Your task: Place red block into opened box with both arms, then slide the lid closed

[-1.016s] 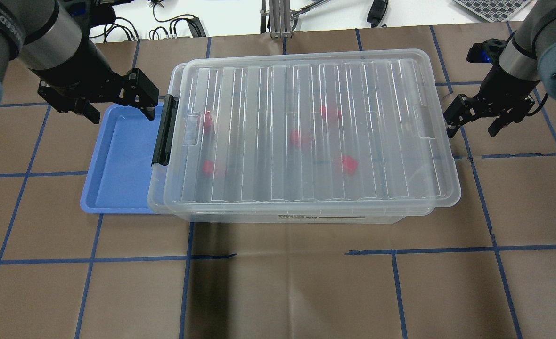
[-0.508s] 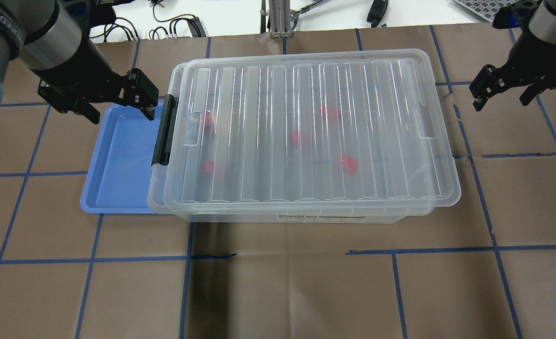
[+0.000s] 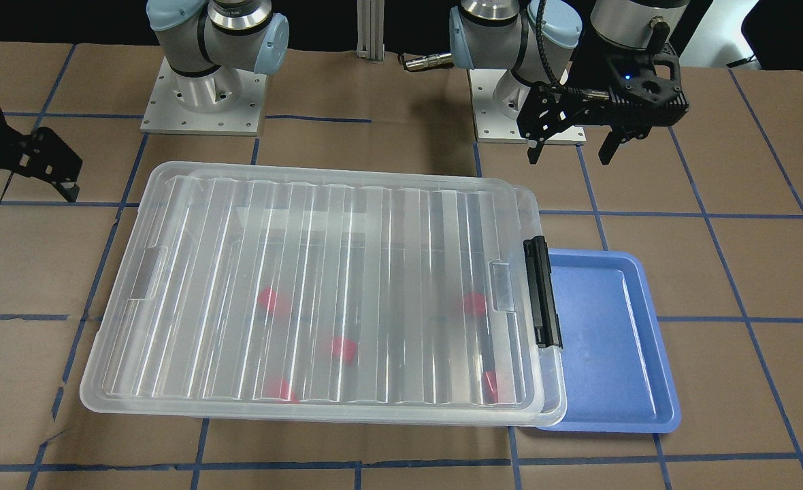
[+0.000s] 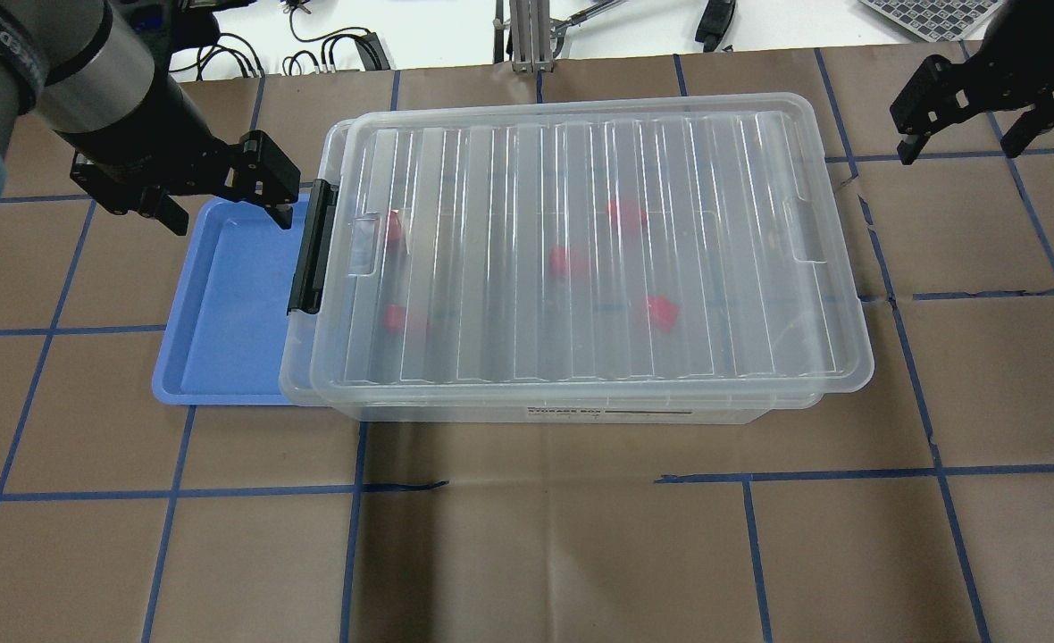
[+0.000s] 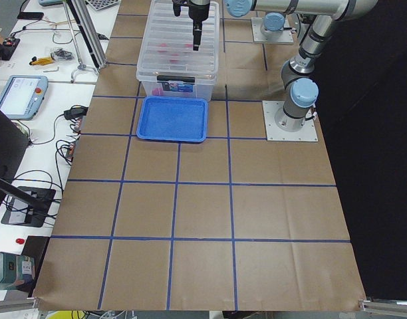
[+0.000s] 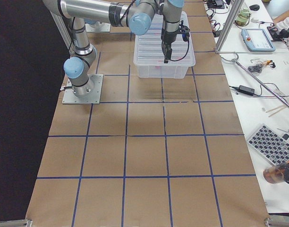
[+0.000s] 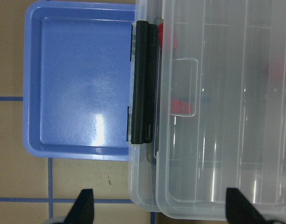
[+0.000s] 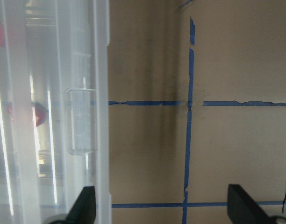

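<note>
The clear box point(image 4: 572, 406) stands mid-table with the ribbed lid point(image 4: 581, 250) lying over it, shifted slightly right so the box's left rim point(image 4: 293, 357) and black latch point(image 4: 313, 246) show. Several red blocks lie inside under the lid, among them one red block point(image 4: 661, 313) and another point(image 3: 342, 348). My left gripper point(image 4: 228, 210) hovers open above the blue tray's far end, beside the latch; its fingertips point(image 7: 84, 205) frame the latch corner. Off the lid's far right corner my right gripper point(image 4: 960, 143) hangs open, holding nothing and clear of the box.
A blue tray point(image 4: 223, 304) lies against the box's left end, empty. Cables and a metal post point(image 4: 527, 36) sit beyond the far table edge. The arm bases point(image 3: 204, 102) stand on the near side of the box. Brown paper with blue tape lines covers the table.
My right gripper has drawn away from the lid's right edge, moving toward the far right corner. The left gripper, box and lid have stayed put.
</note>
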